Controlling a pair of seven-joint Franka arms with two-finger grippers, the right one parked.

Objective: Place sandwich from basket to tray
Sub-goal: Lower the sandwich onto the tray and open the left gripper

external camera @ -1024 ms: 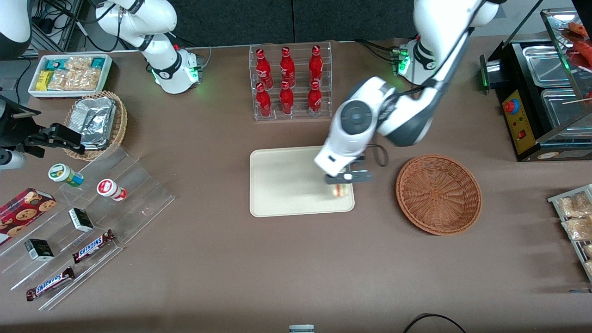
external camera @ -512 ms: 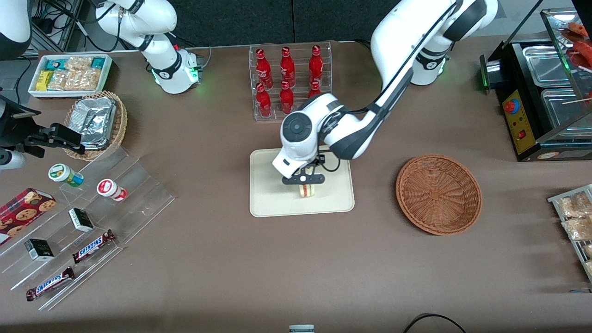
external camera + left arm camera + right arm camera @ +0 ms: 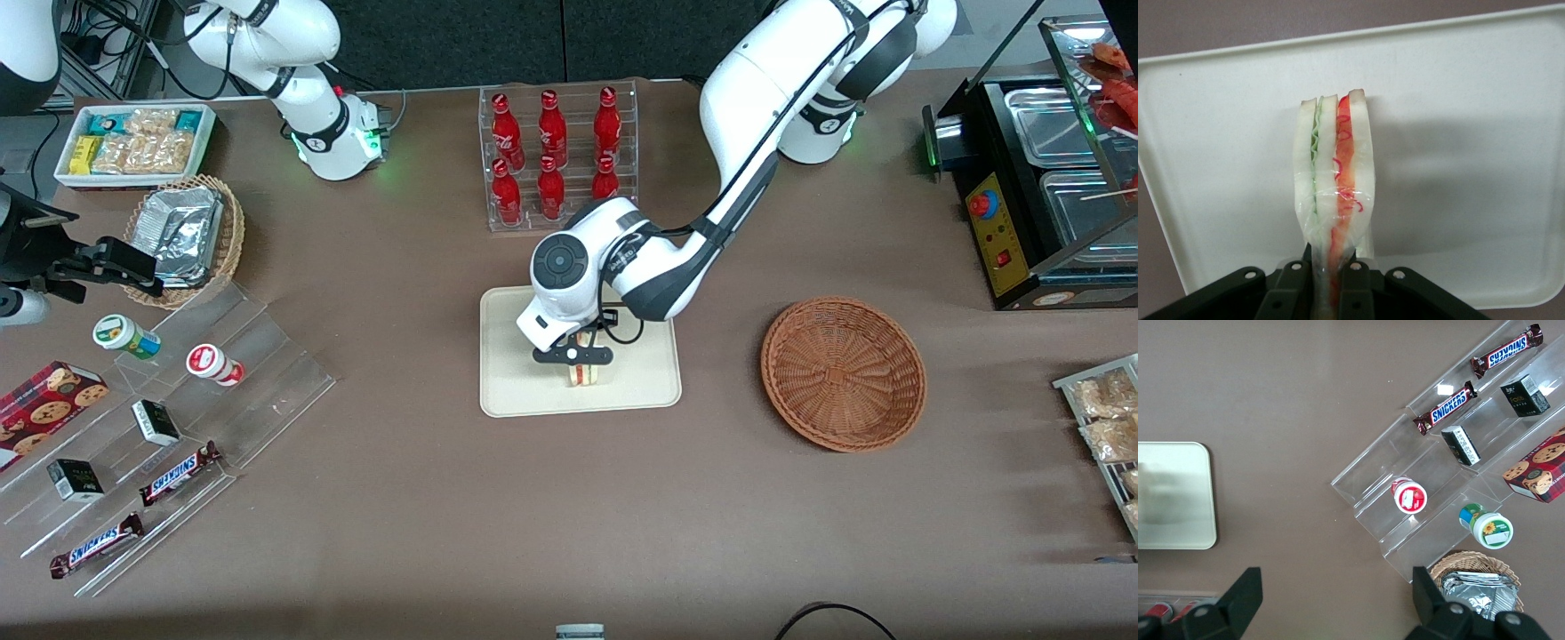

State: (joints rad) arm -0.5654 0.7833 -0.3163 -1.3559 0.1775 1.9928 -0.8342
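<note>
end effector (image 3: 574, 355) | clamped on sandwich (image 3: 1333, 180) | above tray (image 3: 1471, 100)

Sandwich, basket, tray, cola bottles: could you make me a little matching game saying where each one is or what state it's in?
Things:
1. sandwich
2. basket
3. tray
4. cola bottles

States:
A. standing in a clear rack
B. held by the gripper, jaws shut on it, above the tray
C. flat on the table under the gripper
D. has nothing in it

Pairs: 1-B, 2-D, 3-C, 4-A
</note>
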